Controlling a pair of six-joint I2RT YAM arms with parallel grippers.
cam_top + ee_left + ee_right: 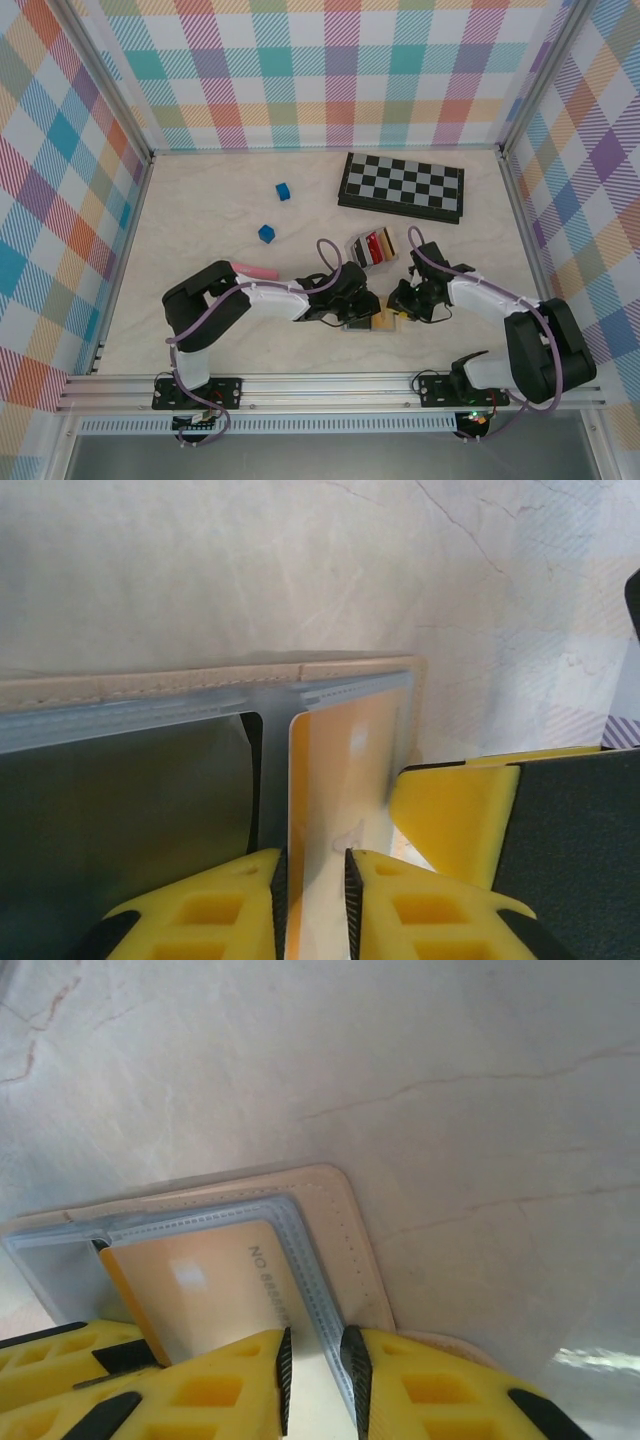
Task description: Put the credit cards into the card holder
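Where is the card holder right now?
In the top view the card holder lies open at near centre, between the left gripper and right gripper, just nearer than the clear card case.

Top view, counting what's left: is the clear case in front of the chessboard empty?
No, the clear case holds red and dark cards standing side by side.

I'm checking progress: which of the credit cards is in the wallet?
The orange-yellow card, lying in the clear pocket of the tan wallet. The other cards, red and black among them, sit in the clear case beyond it.
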